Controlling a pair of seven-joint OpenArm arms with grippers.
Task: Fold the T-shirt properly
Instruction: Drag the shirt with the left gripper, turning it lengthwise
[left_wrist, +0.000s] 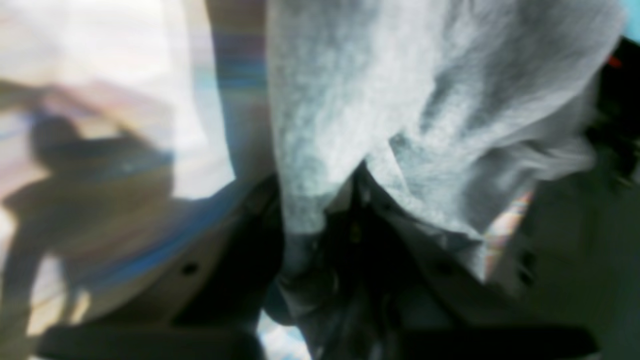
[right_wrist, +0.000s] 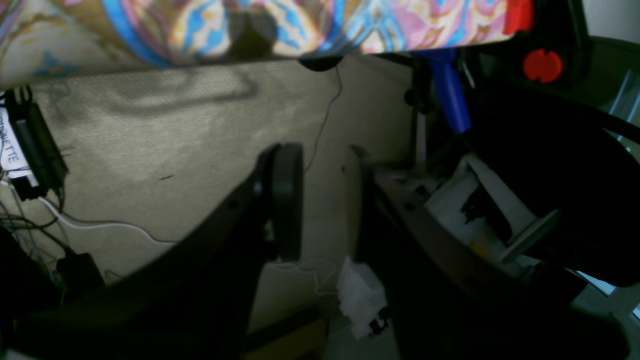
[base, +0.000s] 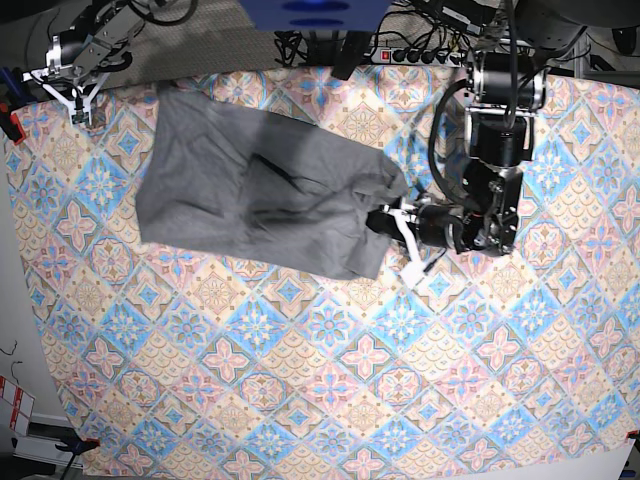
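Nearest, we are listing one colourful, floral-patterned tablecloth (base: 250, 400), lying flat. Upon it, we are seeing one plain heather-grey knit T-shirt (base: 210, 205), spreading across the upper middle, creased and bunched at its right. Black two-fingered left gripper (base: 376, 218): closing on that bunched fabric. Farther, upper left, black two-fingered right gripper (right_wrist: 325, 155): standing open (brown floor (right_wrist: 200, 140) showing between its fingers).

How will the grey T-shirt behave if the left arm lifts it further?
Likely floppy: the T-shirt already bunches and creases where the left tool pinches it. It should feel light, judging by the thin-looking knit. Expect the far part, lying flat on the patterned tablecloth, to trail or drag rather than lift as one piece.
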